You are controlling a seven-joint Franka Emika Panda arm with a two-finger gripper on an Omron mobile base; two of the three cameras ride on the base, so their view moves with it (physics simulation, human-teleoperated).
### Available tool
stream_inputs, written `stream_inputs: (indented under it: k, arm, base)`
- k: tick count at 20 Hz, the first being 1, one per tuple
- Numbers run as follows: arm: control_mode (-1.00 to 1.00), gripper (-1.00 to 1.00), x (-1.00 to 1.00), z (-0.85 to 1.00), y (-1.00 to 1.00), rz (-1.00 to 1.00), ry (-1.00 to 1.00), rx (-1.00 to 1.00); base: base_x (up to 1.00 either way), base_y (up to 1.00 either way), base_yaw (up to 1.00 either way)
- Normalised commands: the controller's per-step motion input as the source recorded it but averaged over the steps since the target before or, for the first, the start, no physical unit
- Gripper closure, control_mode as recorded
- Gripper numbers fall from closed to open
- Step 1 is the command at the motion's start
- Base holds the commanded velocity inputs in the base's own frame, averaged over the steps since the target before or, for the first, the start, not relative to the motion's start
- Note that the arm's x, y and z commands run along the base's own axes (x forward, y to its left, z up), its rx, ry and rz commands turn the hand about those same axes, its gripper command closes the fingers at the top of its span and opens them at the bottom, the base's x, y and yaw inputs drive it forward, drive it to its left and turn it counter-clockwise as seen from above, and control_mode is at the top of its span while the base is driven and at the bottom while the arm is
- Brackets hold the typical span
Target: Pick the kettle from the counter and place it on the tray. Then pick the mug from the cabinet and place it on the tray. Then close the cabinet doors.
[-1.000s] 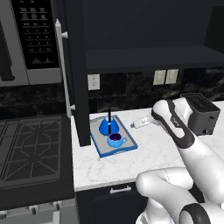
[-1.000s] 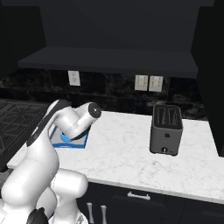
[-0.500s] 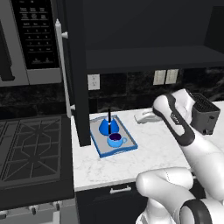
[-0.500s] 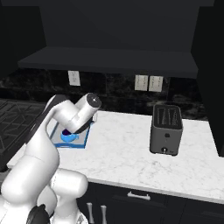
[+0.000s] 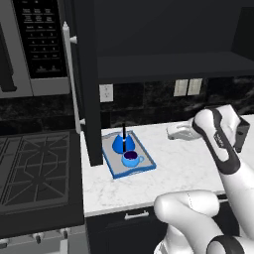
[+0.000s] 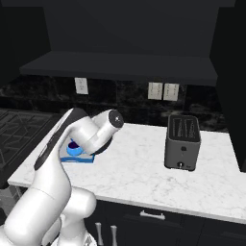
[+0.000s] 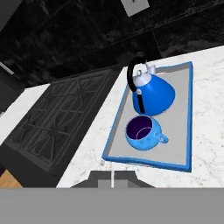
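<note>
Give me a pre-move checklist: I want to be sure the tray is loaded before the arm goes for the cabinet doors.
1. Kettle upright on the tray: ok.
2. Mug upright on the tray, beside the kettle: ok.
3. Gripper shut, holding nothing, clear of the tray: ok.
4. Cabinet doors closed: not ok; the left door stands open, shelf exposed.
5. Left door's bar handle unobstructed: ok.
6. Right door's position: cannot tell.

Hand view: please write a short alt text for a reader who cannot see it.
A blue kettle and a blue mug stand side by side on a blue-rimmed grey tray on the marble counter, beside a black stove.
</note>
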Motion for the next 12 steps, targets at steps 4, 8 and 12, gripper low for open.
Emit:
stream_inputs:
  k: [4,8,12]
  arm:
    - [-1.0,1.0,-0.16,0.11,-0.3,-0.09,0.0,0.08]
    - [-1.0,1.0,-0.03,0.0,-0.36,-0.07,0.02,0.07]
    - [-1.0,1.0,0.0,0.0,-0.34,-0.05,0.02,0.05]
  base:
    - [0.0,0.0,0.0]
    - [0.0,0.0,0.0]
    - [0.0,0.0,0.0]
